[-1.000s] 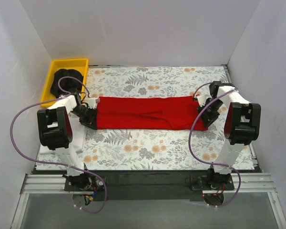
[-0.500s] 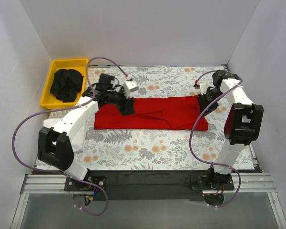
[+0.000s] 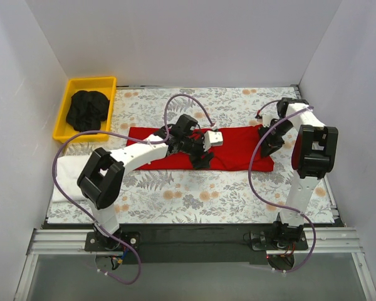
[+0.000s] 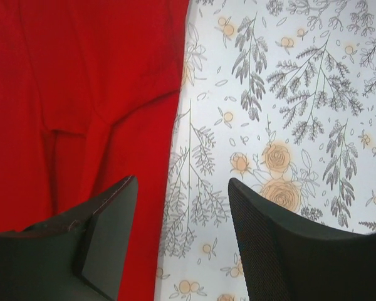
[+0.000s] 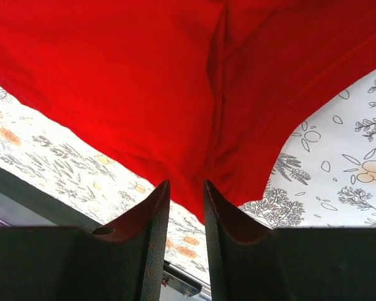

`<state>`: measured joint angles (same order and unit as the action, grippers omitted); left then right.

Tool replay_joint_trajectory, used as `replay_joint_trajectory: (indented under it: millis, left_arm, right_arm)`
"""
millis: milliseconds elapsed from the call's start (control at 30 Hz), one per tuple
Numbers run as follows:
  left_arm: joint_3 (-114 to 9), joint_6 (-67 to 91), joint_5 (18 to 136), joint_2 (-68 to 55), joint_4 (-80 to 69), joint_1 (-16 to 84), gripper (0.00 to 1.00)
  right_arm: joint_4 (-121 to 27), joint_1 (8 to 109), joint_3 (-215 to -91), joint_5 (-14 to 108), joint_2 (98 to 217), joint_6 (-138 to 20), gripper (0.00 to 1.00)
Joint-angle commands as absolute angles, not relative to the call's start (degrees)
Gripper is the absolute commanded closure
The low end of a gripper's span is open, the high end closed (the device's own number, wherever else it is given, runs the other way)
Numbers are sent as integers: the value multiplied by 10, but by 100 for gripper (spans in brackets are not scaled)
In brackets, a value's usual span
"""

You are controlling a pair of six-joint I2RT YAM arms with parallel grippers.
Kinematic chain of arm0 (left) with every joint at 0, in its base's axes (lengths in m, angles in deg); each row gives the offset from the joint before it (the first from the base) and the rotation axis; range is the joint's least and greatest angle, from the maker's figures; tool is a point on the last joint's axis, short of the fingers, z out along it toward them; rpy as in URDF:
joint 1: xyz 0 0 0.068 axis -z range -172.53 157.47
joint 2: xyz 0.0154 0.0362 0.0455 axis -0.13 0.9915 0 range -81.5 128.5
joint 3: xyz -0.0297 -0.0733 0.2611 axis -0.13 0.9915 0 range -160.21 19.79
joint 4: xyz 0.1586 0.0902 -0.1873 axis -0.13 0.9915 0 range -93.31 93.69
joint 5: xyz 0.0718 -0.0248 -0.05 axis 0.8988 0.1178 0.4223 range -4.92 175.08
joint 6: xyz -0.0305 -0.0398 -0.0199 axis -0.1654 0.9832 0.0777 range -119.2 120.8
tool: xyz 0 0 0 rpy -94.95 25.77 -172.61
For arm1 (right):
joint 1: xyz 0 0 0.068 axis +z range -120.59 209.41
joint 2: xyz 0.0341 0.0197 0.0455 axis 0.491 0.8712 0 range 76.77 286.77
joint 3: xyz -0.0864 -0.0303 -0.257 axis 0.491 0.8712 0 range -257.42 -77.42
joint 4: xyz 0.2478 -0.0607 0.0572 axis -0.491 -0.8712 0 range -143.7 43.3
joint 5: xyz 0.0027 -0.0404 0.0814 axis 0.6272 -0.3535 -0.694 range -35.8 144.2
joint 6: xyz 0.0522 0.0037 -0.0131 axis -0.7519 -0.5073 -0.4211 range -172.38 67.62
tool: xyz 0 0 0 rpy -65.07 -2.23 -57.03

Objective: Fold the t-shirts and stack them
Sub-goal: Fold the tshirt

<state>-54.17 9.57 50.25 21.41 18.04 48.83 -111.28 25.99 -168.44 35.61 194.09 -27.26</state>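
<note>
As tension is likely wanted for folding, red t-shirt (image 3: pixel 238 145) is about to be clamped by right fingers (image 5: pixel 144 241); left fingers (image 4: pixel 109 235) are held apart over its edge.

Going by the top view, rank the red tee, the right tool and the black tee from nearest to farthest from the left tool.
1. Red tee: directly under the left tool, mid-table.
2. Right tool: off to the right, at the tee's right end.
3. Black tee: far left, in the bin at the back corner.
</note>
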Motion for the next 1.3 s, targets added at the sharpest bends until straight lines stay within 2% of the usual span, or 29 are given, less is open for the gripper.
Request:
replay_joint_trajectory:
  millis: [0,100,200,400,433,667,733,900,933,1033,1267]
  left_arm:
    - [-541,87,519,203,127,504,41]
    - [-546,84,519,219,121,511,41]
    - [-532,54,518,228,106,519,40]
    - [-470,-8,513,217,1,541,39]
    - [-462,-11,519,219,-8,545,40]
    - [-423,-89,536,236,-101,561,42]
    - [-416,-125,547,248,-138,567,49]
    - [-399,-178,564,279,-212,582,57]
    - [-397,-192,567,282,-219,583,63]
    - [-386,-206,586,296,-267,589,70]
    - [-380,-232,592,312,-320,591,71]
  right_arm:
    - [-1121,257,-1706,348,1952,-283,66]
    - [-1119,257,-1712,347,1961,-285,66]
    - [-1120,257,-1719,343,1967,-285,71]
    - [-1119,257,-1729,333,1963,-287,92]
    - [-1121,257,-1730,331,1963,-289,99]
    - [-1122,257,-1737,304,1956,-295,99]
    - [-1122,257,-1741,292,1956,-298,99]
    - [-1124,257,-1752,279,1961,-307,99]
    - [-1124,257,-1753,277,1963,-308,99]
    - [-1125,257,-1754,278,1965,-306,99]
    - [-1126,257,-1752,278,1966,-299,99]
